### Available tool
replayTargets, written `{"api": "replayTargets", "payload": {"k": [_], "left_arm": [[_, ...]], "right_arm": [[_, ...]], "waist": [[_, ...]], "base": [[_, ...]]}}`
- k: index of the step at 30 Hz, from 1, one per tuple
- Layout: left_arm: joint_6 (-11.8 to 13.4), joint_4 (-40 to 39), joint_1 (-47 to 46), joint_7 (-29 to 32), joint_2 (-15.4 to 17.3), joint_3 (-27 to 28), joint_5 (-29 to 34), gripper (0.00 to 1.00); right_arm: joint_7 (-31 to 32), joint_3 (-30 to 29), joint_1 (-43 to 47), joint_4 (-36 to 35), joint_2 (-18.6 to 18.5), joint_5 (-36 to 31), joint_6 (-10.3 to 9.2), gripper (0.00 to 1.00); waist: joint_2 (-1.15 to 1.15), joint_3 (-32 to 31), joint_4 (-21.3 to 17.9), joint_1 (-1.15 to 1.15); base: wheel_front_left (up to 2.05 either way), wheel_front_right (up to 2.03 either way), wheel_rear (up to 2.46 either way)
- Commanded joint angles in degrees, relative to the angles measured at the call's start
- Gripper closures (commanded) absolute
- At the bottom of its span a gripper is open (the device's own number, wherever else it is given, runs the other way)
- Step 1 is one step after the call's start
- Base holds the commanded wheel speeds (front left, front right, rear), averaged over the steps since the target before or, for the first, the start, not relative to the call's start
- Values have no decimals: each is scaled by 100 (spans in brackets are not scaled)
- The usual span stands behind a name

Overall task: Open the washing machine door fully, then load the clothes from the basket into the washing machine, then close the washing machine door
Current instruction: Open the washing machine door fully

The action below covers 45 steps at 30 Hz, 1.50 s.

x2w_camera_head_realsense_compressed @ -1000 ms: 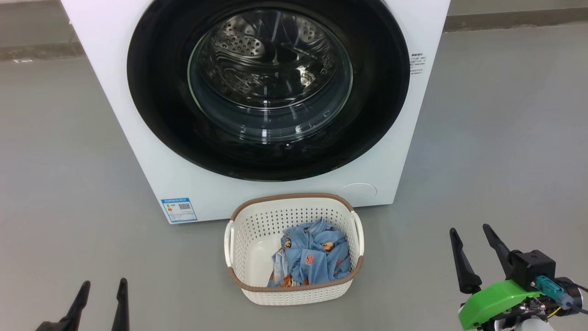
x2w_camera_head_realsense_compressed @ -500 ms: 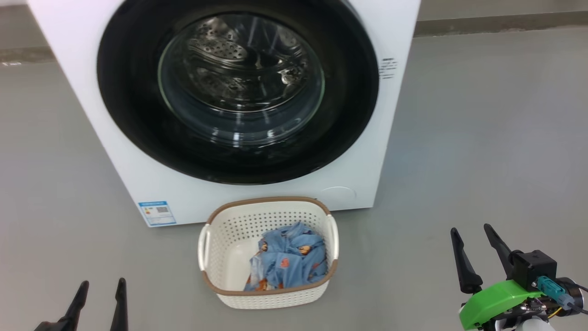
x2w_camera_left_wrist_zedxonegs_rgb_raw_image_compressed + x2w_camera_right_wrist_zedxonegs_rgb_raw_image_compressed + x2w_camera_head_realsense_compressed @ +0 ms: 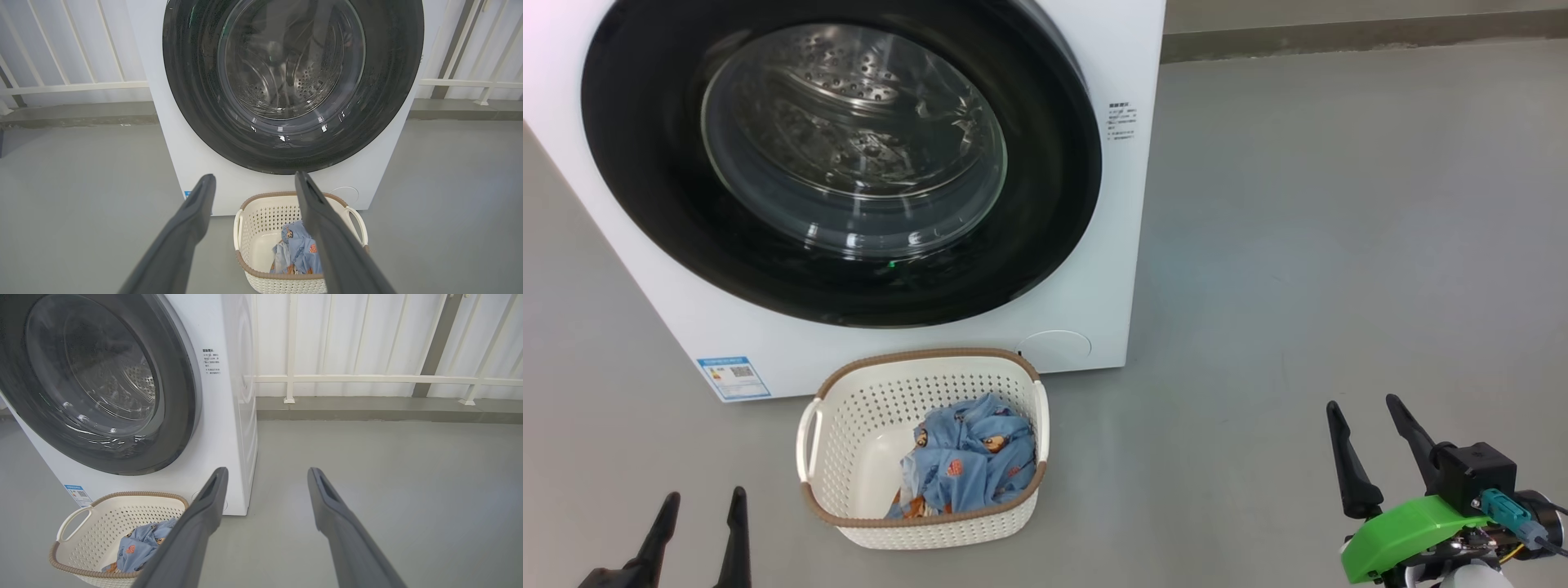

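The washing machine door [image 3: 1045,163] is shut; just before it the basket [image 3: 858,425] holds the clothes [image 3: 968,457]; left gripper [image 3: 705,494] and right gripper [image 3: 1362,402] (both empty) gape wide.

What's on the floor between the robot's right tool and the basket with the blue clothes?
Nothing, just bare grey floor. The head view shows the right tool well apart from the basket, with open floor between them.

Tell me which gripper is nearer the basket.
Left. The left gripper hangs open just left of the basket, a little nearer the robot and not touching it. The right gripper is open much farther off, to the right of it.
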Motion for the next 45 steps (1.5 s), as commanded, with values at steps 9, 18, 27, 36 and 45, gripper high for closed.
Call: {"api": "replayTargets", "payload": {"k": [9, 18, 27, 36, 45], "left_arm": [[-17, -246, -238, -71, 122, 190, -58, 0], [-17, -353, -154, -71, 91, 189, -59, 0], [-17, -445, -137, -71, 34, 245, -19, 0], [-17, -586, -52, -71, -26, 147, -43, 0], [-17, -685, -133, -71, -47, 81, -133, 0]], "right_arm": [[-69, 136, -121, -175, -22, -22, -6, 0], [-69, 193, -127, -183, -19, -15, -6, 0], [-69, 111, -206, -214, 18, 299, -6, 0], [-36, -110, -702, -180, 99, 1895, -6, 0], [561, -517, -1549, -140, 128, 4042, -6, 0]], "waist": [[0, 14, 14, 0], [0, 30, 5, 0], [0, 50, 16, 0], [0, 153, 91, 0], [0, 497, 242, 0]], "base": [[10, 10, -20], [0, 0, 0], [0, 0, 0], [0, 0, 0], [0, 0, 0]]}}
